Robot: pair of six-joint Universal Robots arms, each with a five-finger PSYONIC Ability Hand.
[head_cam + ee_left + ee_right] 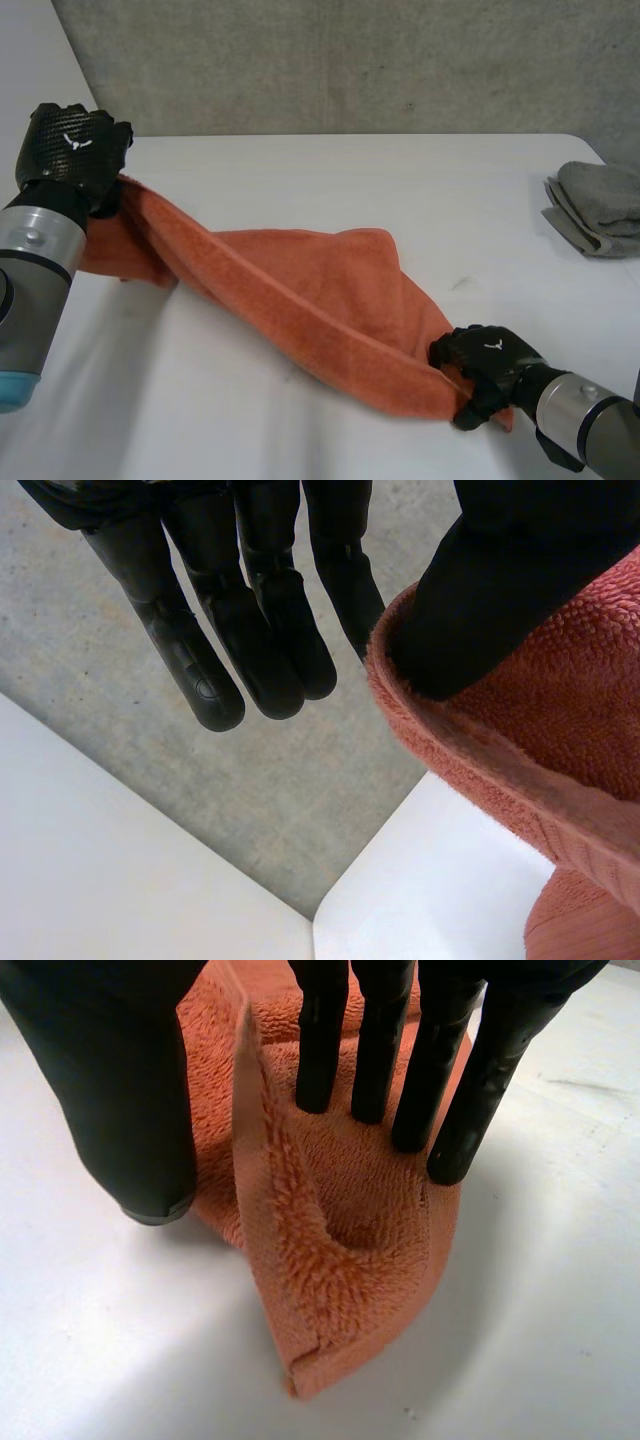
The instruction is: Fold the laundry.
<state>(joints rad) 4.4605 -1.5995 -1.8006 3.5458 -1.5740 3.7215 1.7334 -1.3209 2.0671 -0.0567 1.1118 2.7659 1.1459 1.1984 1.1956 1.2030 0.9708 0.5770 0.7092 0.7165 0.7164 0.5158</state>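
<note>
The white surface carries an orange towel, strung in a loose, twisted band from the far left corner towards the near right corner. A grey cloth lies bundled at the right edge and looks already folded. The left hand holds one end of the towel raised, clamped by its thumb. The right hand pinches the opposite corner between thumb and fingers, low on the surface. The towel shows no fold yet, so I judge it needs spreading first. No writing is readable, just a small white mark on each hand.
</note>
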